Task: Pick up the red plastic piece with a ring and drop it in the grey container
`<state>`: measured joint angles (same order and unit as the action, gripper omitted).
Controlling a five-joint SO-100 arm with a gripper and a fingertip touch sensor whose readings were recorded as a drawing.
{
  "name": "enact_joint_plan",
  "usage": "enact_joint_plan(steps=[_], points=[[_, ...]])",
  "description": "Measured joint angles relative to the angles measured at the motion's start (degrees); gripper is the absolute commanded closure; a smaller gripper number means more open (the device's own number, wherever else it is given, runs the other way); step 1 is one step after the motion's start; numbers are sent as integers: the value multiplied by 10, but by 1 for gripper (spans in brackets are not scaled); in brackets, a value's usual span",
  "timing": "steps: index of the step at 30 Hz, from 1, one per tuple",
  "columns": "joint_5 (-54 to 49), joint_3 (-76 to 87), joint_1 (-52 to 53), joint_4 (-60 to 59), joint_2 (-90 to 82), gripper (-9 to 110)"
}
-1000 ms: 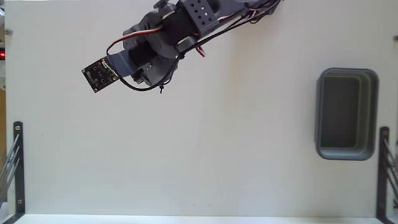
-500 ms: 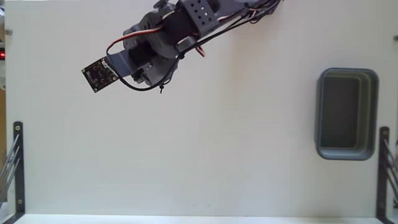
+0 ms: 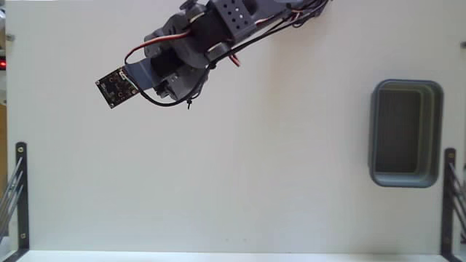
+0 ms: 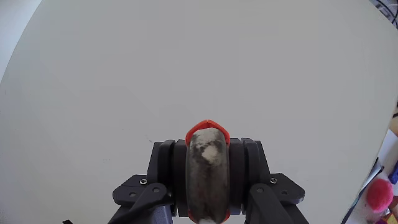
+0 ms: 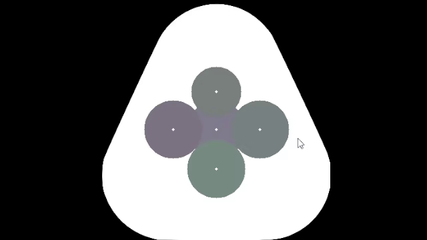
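In the wrist view the red plastic piece with a ring [image 4: 206, 129] stands on edge between two black fingers [image 4: 166, 163], its greyish centre facing the camera. My gripper [image 4: 207, 149] is shut on it, above the bare white table. The fixed view shows the grey arm [image 3: 196, 40] reaching in from the top centre toward the upper left. There the piece and the fingertips are hidden beneath the arm. The grey container [image 3: 437, 131] sits at the right side of the table, far from the arm, and nothing shows inside it.
A small black circuit board [image 3: 116, 87] rides on the arm's left end. Black metal brackets stand at the left edge [image 3: 20, 191] and the right edge [image 3: 450, 196] of the table. A pink thing [image 4: 379, 193] shows at the wrist view's lower right.
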<state>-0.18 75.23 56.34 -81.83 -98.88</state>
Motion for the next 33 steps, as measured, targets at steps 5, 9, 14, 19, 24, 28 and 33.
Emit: enact_joint_plan(steps=[5,9,14,19,24,28,33], points=[[0,-8,-18,0,5,80],[0,-11,-54,0,9,80],[1,-12,-101,0,9,80],[0,-18,-163,0,18,80],[1,-19,-229,0,22,80],[0,-22,-289,0,27,80],[0,-29,-365,0,29,80]])
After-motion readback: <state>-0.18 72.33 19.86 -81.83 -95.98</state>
